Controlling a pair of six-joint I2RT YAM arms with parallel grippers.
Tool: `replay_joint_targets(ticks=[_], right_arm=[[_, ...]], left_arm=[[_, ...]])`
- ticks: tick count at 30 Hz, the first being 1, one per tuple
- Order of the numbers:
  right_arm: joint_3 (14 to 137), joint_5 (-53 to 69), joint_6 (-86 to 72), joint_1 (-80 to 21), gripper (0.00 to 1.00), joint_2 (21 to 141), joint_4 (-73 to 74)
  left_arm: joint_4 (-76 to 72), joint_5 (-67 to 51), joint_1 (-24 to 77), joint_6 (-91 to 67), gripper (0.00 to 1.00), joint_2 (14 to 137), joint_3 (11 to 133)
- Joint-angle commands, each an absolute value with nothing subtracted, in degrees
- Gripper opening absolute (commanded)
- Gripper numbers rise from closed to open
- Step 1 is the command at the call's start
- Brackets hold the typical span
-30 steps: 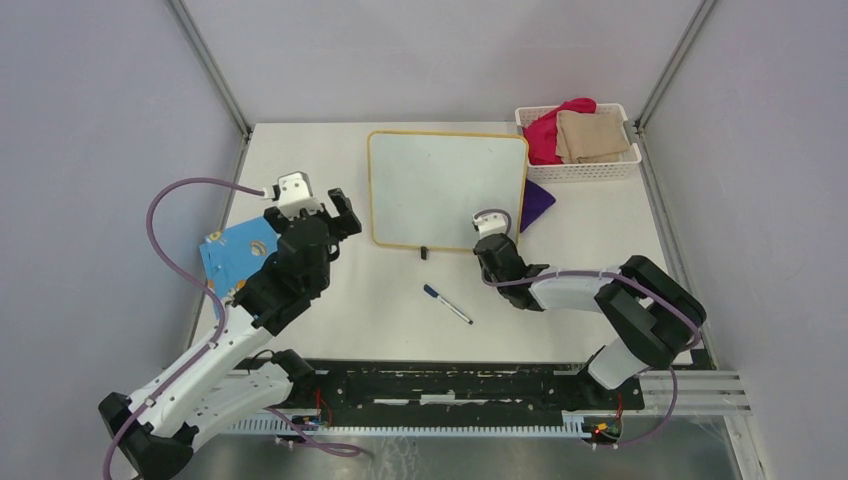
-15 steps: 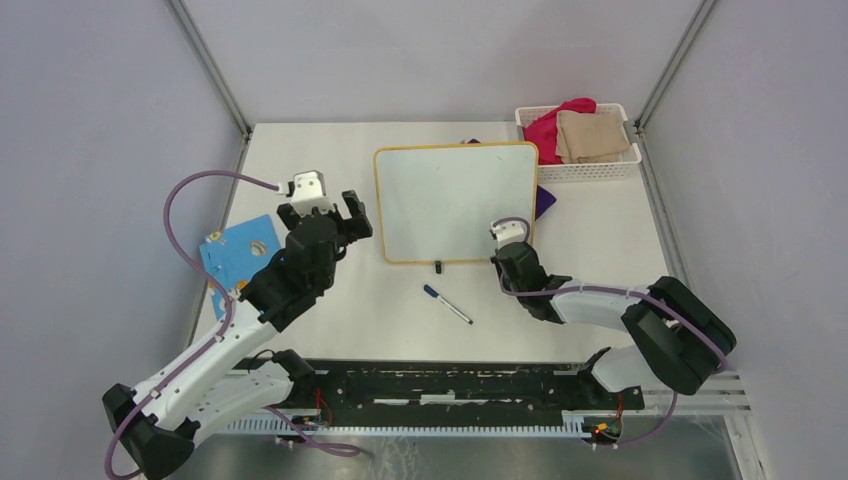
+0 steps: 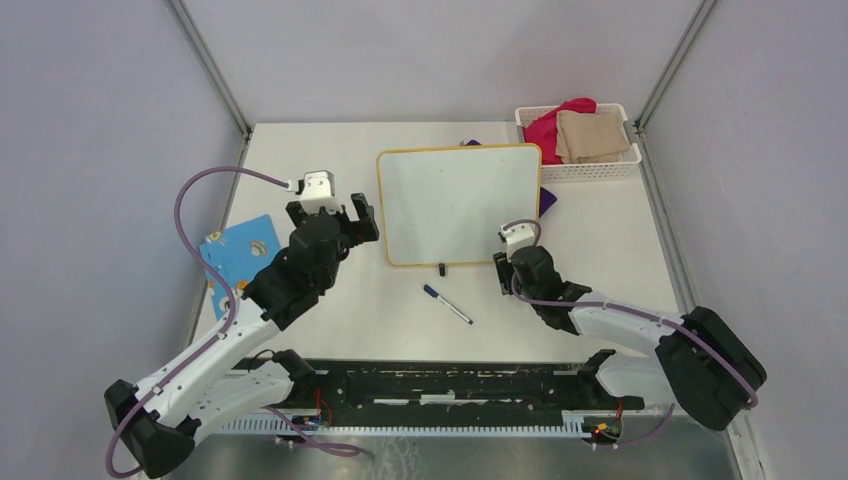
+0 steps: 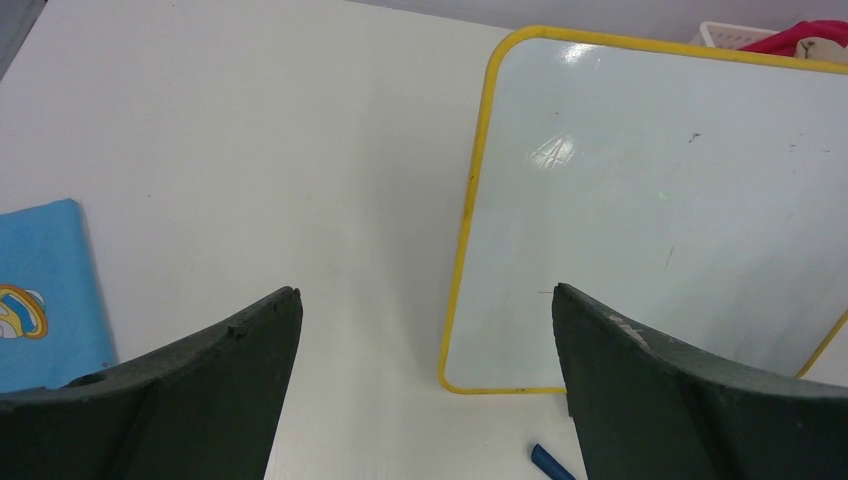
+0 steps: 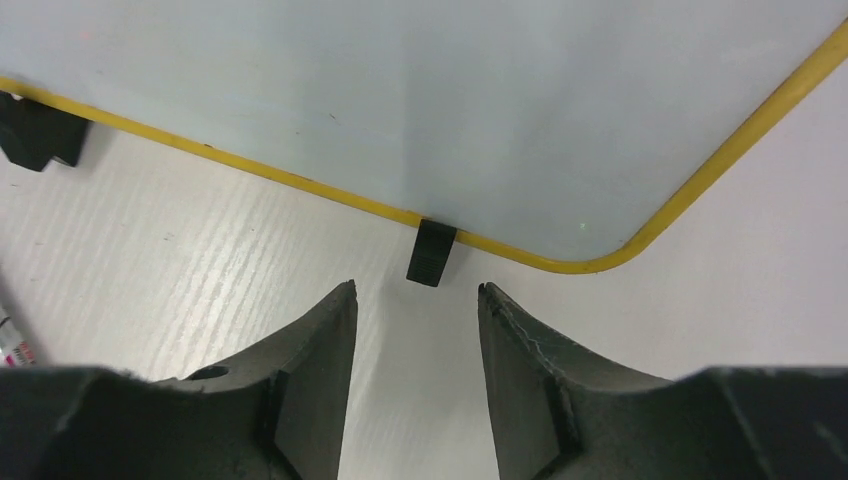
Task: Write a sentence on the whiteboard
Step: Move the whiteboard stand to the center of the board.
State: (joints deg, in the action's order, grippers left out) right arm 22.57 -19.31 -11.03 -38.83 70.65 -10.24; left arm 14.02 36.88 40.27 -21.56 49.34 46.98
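The whiteboard (image 3: 460, 205), yellow-framed, lies flat on the table with a bare white face; no sentence shows on it. A blue-capped marker pen (image 3: 447, 304) lies just in front of it. My left gripper (image 3: 332, 213) hovers open beside the board's left edge (image 4: 470, 230), holding nothing, and the pen's blue cap (image 4: 547, 462) peeks in beside the right finger. My right gripper (image 3: 507, 262) stands open at the board's near right corner (image 5: 640, 235). A small black foot (image 5: 432, 253) of the board sits just ahead of its fingertips, untouched.
A white basket (image 3: 600, 170) with pink and tan cloths stands at the back right. Something purple (image 3: 544, 200) pokes out from behind the board's right edge. A blue patterned card (image 3: 235, 250) lies at the table's left edge, under my left arm.
My right gripper, shut at the board's near edge, pulled the board to the right, then opened and let go. My left gripper moved right, closer to the board.
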Motion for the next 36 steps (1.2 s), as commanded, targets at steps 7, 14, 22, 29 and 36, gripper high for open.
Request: replay_joint_targets(ticks=[7,14,22,29,36], right_arm=[[20.26,-19.39,-12.13,-38.58,0.55,59.58,-9.71],[16.71,-23.49,-14.36,-38.56,0.56,54.28,-11.45],[13.01,-20.25,-13.16,-38.58,0.56,49.06,-17.34],[15.50,-21.14,-15.86,-38.56,0.55,52.52,-14.63],[14.46,-22.51,-18.07,-38.51,0.57,53.87,-17.66]], left_arm=[[11.06,35.22,40.47,-17.18,1.00,51.31,53.31],[22.03,40.69,40.15,-16.95,1.00,60.31,58.86],[12.84,8.69,24.56,-22.02,1.00,54.51,52.45],[2.56,-9.15,15.67,-31.14,1.00,57.61,44.90],[-12.40,-13.31,12.84,-39.33,1.00,59.84,38.70]])
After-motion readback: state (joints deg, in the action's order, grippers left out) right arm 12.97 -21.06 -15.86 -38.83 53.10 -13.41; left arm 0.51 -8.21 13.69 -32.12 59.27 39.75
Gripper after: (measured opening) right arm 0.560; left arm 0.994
